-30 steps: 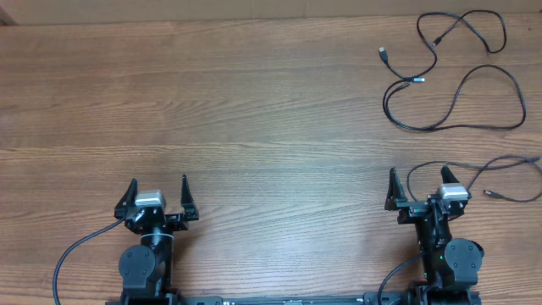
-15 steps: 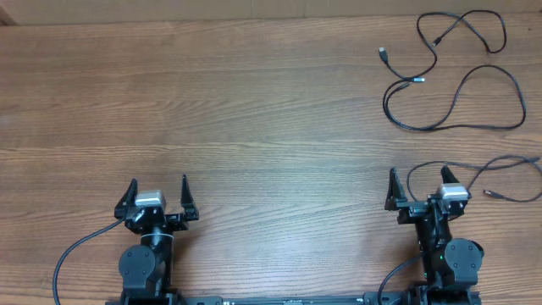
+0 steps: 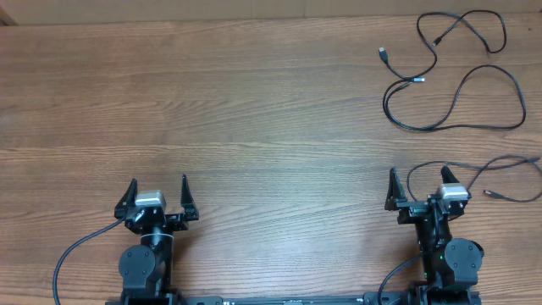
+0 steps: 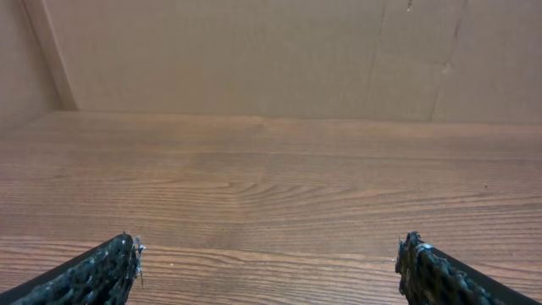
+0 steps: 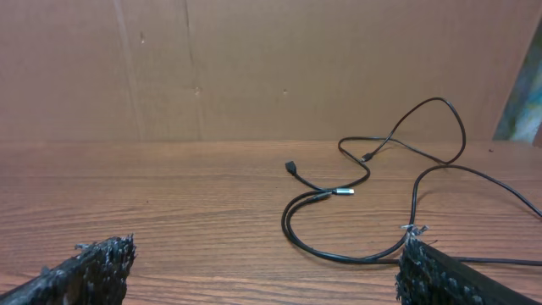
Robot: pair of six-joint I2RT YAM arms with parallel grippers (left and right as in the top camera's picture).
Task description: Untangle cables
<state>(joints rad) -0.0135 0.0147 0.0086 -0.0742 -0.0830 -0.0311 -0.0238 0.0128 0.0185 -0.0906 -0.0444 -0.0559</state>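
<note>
Both arms sit folded low at the near edge, left hand (image 3: 158, 180) and right hand (image 3: 418, 174) spread wide and holding nothing, over a wood-grain desk (image 3: 254, 102), with thin black cables (image 3: 423, 129) looped loosely at the far right.

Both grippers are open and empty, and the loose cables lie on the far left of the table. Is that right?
Not quite: the cables lie on the far right of the table, as the overhead view shows. The left gripper and right gripper are open and empty.
</note>
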